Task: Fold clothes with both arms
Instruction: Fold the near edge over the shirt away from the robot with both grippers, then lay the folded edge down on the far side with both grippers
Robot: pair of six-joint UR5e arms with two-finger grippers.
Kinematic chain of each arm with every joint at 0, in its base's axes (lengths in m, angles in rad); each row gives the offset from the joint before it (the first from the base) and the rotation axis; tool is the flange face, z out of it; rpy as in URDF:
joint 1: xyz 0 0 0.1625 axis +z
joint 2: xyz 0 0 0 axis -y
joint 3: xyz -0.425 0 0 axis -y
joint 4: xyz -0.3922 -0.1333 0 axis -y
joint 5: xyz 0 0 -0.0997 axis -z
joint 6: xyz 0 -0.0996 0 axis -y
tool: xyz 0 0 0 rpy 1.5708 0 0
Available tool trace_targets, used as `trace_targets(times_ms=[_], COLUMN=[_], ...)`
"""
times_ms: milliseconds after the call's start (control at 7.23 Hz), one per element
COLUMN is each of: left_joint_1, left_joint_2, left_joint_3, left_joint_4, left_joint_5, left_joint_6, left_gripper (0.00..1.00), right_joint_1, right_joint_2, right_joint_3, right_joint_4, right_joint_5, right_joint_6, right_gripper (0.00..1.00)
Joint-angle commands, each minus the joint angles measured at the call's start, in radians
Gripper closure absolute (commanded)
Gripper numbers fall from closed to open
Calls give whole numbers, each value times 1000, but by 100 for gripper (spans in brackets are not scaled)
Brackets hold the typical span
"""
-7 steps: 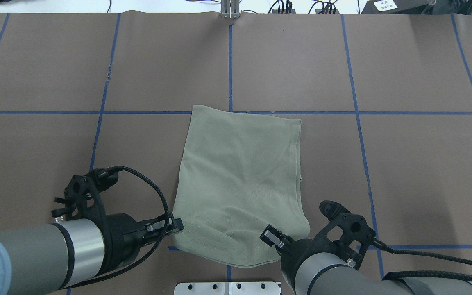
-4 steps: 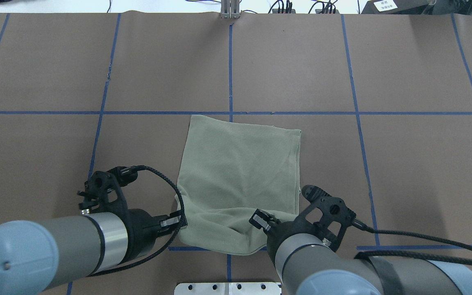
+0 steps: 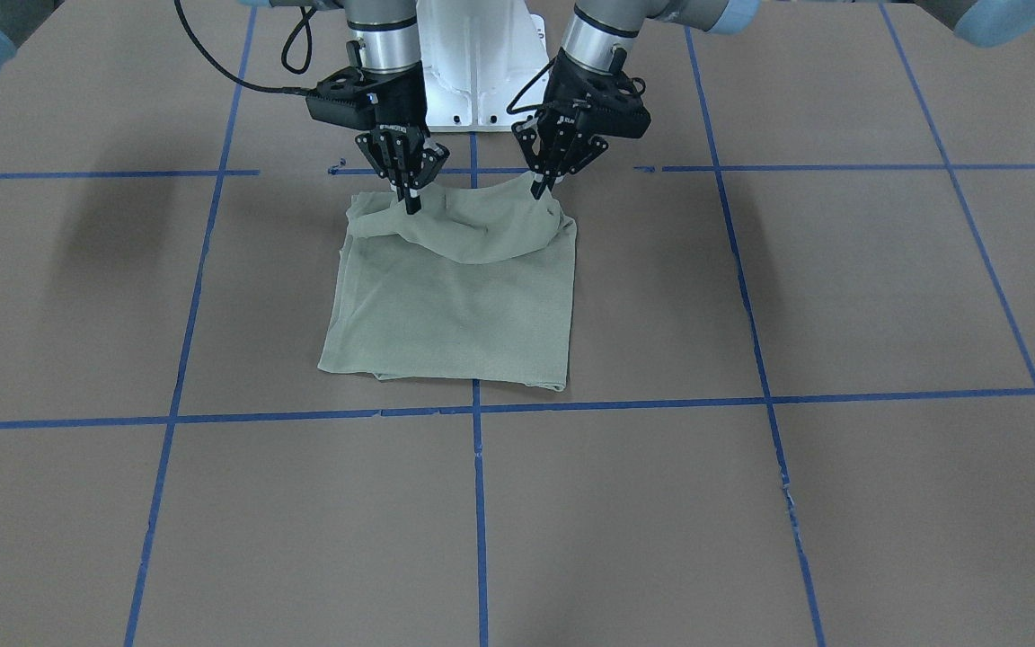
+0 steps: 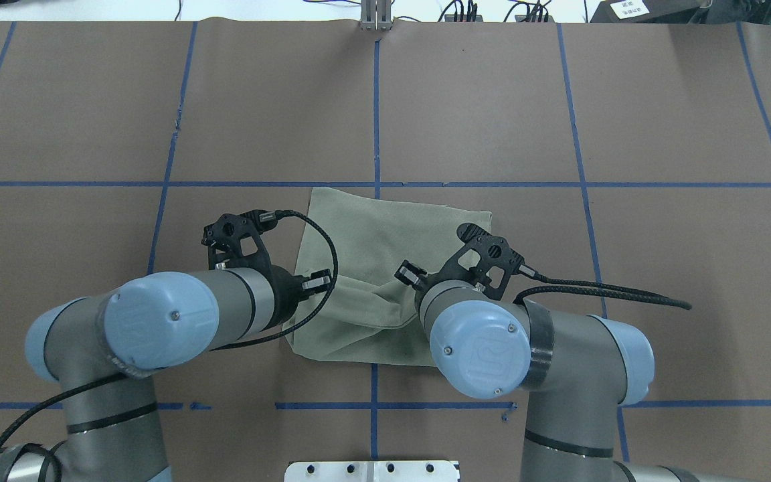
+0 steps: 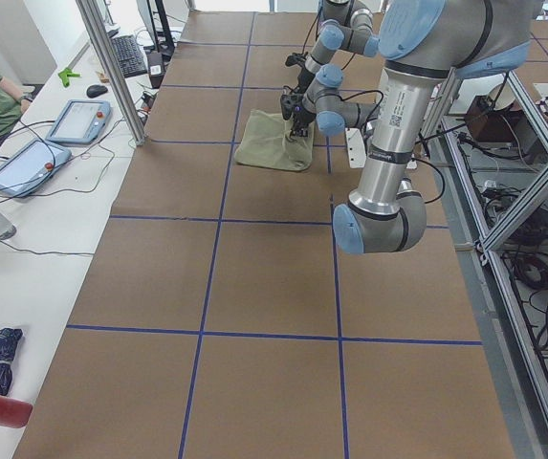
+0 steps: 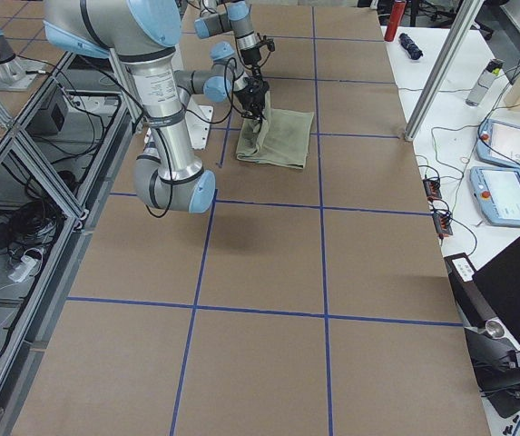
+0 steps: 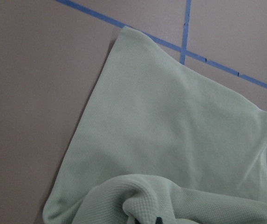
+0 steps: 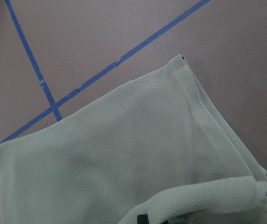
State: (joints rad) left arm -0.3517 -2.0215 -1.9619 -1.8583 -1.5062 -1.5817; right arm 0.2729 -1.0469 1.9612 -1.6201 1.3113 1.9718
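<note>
Mid-fold: your L gripper [image 3: 539,189] & R gripper [image 3: 411,203] are each pinched tight on a near corner of the sage-green shirt [image 3: 455,310], raised. The rest lies flat ahead of & below them. Next, I'd say: carry both fwd evenly, edge taut.

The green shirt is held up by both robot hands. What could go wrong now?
The shirt is pinched only at two small spots, by the left gripper and the right gripper, so one side might slip out. The lifted edge sags between them, so it may land wrinkled or crooked. The part lying flat could also get dragged along the table.
</note>
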Motion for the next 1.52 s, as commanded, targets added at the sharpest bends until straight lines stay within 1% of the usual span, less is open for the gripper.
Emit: trace_targets(times_ms=[0, 277, 553, 830, 969, 1245, 1384], left_joint_1=[-85, -116, -122, -130, -133, -133, -133], left_joint_2=[-74, -103, -144, -143, -143, -145, -145], left_joint_3=[127, 200, 285, 294, 299, 299, 299], left_joint_4=[-42, -44, -45, -68, -78, -79, -79], left_joint_5=[-5, -5, -3, -3, -5, -5, -6], left_joint_6=[57, 89, 91, 143, 143, 143, 143], left_gripper=[100, 100, 100, 100, 100, 100, 82], right_joint_1=[64, 86, 120, 143, 153, 158, 160], right_joint_2=[4, 7, 94, 94, 94, 93, 93], right_joint_3=[-56, -97, -212, -231, -231, -249, -255], right_joint_4=[46, 48, 48, 48, 48, 48, 48], right_joint_5=[37, 45, 71, 89, 104, 105, 105], right_joint_6=[-42, -63, -74, -123, -140, -148, -165], right_gripper=[100, 100, 100, 100, 100, 100, 87])
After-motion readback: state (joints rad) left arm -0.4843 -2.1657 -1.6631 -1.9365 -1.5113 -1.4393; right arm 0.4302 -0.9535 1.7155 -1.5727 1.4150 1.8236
